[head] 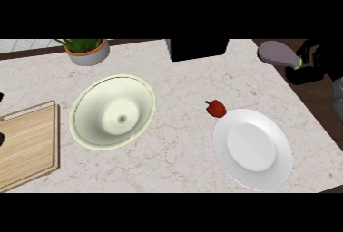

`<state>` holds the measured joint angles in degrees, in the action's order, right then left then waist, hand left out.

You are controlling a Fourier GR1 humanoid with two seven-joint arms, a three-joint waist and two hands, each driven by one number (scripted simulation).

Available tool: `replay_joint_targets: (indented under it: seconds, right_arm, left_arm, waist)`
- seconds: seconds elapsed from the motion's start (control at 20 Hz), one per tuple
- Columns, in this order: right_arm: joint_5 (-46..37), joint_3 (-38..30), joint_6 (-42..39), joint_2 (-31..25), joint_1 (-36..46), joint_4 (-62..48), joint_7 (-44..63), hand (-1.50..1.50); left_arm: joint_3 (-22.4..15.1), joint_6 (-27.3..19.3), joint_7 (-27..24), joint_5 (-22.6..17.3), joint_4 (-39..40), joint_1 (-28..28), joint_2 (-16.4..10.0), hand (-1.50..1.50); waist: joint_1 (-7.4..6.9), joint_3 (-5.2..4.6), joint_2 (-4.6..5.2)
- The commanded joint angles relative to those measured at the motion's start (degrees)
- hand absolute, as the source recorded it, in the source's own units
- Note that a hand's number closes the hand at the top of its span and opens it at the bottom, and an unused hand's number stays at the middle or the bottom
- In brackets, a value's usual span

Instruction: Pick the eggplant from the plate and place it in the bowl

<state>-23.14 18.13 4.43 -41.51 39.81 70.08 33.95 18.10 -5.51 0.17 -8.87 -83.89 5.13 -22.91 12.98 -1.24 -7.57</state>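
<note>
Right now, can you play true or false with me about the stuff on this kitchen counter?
The eggplant lies on the plate. False: the eggplant is off the plate, up at the right hand in the far right corner.
A red pepper sits beside the plate. True.
The bowl is left of the plate. True.
The potted plant stands inside the bowl. False: the potted plant stands on the counter beyond the bowl.

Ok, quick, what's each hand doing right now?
Left hand: barely a dark sliver at the left edge, cannot be told.
Right hand: closed on the eggplant.
</note>
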Motion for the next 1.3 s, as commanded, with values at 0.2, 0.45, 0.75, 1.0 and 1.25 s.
replay_joint_targets:
  seconds: [0.2,0.45,0.75,1.0,1.25]
  right_arm:
    - [-3.7,3.2,3.3,10.3,8.5,15.1,22.0,1.5]
    - [-9.6,8.4,1.9,17.9,14.0,20.9,39.6,1.5]
    - [-18.0,11.7,-0.5,30.5,18.7,17.4,51.0,1.5]
    - [-25.1,9.9,0.1,41.0,17.6,9.6,51.2,1.5]
    - [-26.3,8.8,3.4,41.3,17.6,2.6,51.2,1.5]
  left_arm:
    - [-2.1,2.0,0.0,-1.4,-2.0,1.3,1.4,0.0]
    - [-3.5,3.0,-0.7,-1.2,-2.3,2.9,1.5,0.0]
    - [-5.6,2.7,-0.6,-0.8,-2.9,5.7,3.1,0.0]
    - [-6.8,3.2,-2.4,-0.3,-3.6,4.6,4.3,0.0]
    - [-6.4,4.4,-1.6,-0.9,-1.9,7.7,2.9,0.0]
  waist:
    - [-4.81,0.29,2.21]
    - [-7.4,0.44,3.9]
    - [-10.58,0.71,5.79]
    - [-12.21,0.89,6.36]
    - [-14.06,1.01,7.3]
